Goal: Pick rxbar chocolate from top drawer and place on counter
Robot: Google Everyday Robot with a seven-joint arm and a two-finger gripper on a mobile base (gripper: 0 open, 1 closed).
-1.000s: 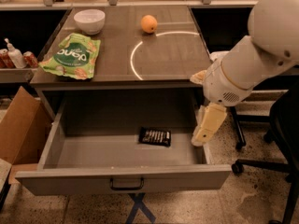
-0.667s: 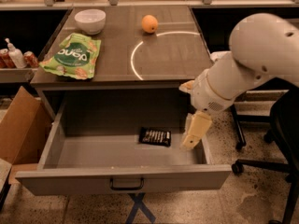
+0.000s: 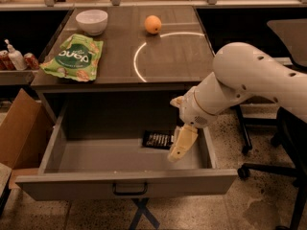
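Observation:
The rxbar chocolate [image 3: 157, 139] is a small flat black bar with pale lettering. It lies on the floor of the open top drawer [image 3: 127, 183], towards the back right. My gripper [image 3: 178, 151] hangs from the white arm into the drawer's right part, just right of and slightly in front of the bar, fingers pointing down. It holds nothing that I can see. The counter [image 3: 172, 56] is the brown-grey tabletop behind the drawer, with a white arc line.
On the counter are a green snack bag [image 3: 73, 57] at the left, a white bowl [image 3: 91, 21] at the back left and an orange [image 3: 153, 24]. A cardboard box [image 3: 19, 128] stands left of the drawer. Office chair bases [image 3: 268, 166] are at the right.
My arm and gripper have moved left and down into the drawer, closer to the black bar. The bar has not moved.

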